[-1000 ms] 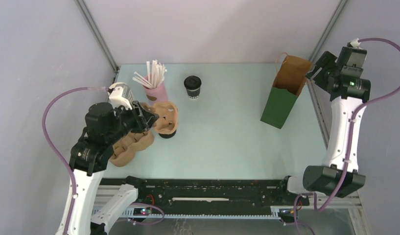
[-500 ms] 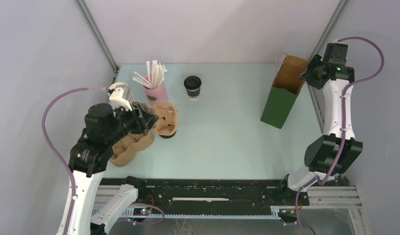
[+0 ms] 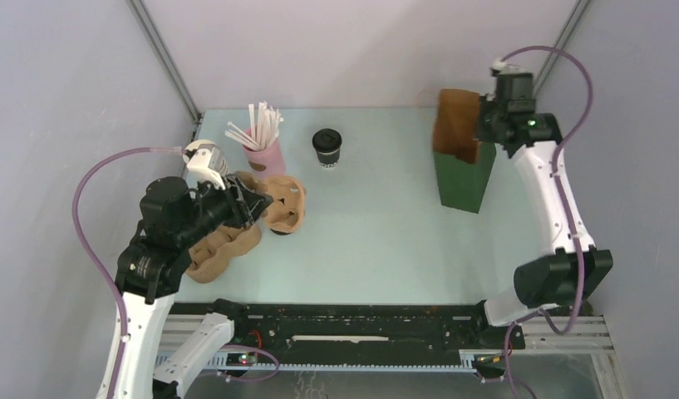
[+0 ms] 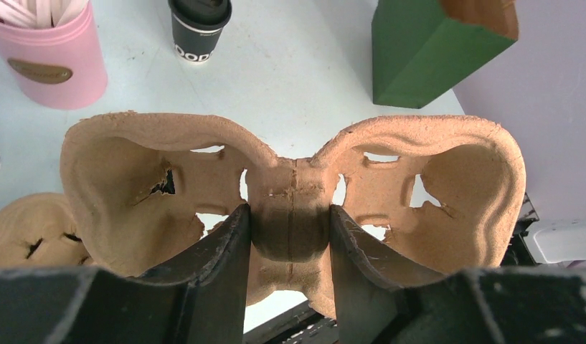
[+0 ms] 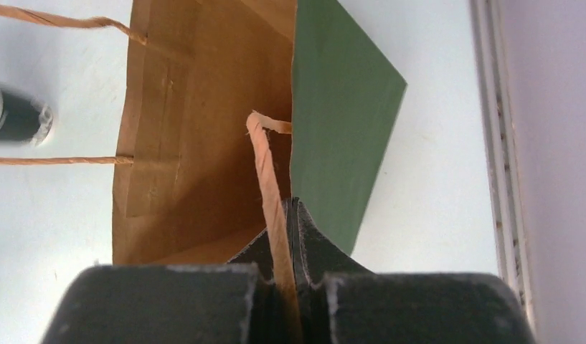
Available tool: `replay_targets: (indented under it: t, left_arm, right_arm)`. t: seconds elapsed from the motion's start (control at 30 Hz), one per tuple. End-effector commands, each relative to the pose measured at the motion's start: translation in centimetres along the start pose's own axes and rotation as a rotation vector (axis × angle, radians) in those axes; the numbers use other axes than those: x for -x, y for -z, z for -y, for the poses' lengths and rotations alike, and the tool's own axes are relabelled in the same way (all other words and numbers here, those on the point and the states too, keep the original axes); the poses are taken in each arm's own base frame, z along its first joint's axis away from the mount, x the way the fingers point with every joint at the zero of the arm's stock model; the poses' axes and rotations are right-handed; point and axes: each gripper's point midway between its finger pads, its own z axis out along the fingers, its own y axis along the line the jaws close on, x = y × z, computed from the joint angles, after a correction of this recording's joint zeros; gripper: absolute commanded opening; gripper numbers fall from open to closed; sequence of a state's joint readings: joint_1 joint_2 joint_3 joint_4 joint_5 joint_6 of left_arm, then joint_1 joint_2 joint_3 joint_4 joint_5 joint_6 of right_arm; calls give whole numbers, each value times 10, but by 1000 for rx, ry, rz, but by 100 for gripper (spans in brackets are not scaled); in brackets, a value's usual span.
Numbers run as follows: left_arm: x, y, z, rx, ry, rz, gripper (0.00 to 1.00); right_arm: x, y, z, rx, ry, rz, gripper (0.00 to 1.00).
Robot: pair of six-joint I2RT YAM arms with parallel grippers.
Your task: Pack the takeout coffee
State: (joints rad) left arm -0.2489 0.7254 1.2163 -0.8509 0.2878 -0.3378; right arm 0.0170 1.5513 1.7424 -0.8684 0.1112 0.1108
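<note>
The takeout coffee (image 3: 327,148), a small dark cup with a black lid, stands at the back middle of the table; it also shows in the left wrist view (image 4: 199,25). The green paper bag (image 3: 462,179) stands upright at the back right, brown inside (image 5: 196,143). My right gripper (image 3: 484,125) is at the bag's top, shut on its rim (image 5: 293,208), with a twine handle (image 5: 270,186) running alongside the fingers. My left gripper (image 3: 257,204) is shut on the middle web of a brown pulp cup carrier (image 4: 132,172), well left of the cup.
A pink cup of white sticks (image 3: 263,150) stands behind the left gripper. More pulp carriers (image 3: 223,249) lie near the left edge. A black round thing (image 3: 283,229) sits under the held carrier. A metal rail (image 5: 490,143) runs along the table's right side.
The right arm swung left over the bag and its jaws went from open to shut on the rim; the bag's top turned left. The left arm barely moved.
</note>
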Motion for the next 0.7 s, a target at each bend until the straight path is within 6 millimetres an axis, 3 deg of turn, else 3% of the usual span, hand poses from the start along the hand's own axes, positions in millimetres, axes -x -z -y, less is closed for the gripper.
replay_targets:
  t: [0.0,0.2,0.3,0.47,0.57,0.67]
  left_arm:
    - [24,10,21,-93,-117,93,20]
    - [40,19,37,-165,-154,183,19]
    - [33,19,42,-203,-171,178,19]
    - [14,9,34,-159,-174,151,19]
    - [11,10,36,-154,-167,153,18]
    - [12,12,45,-178,-182,152,19]
  right_arm:
    - [15,63,-45,30,251,192,0]
    - [-26,90,-122,183,544,290,0]
    - [-56,93,-149,271,638,286,0]
    - [-111,101,-199,431,705,242,0]
    - [-132,103,-217,421,758,234,0]
    - [-126,110,-219,386,794,284,0]
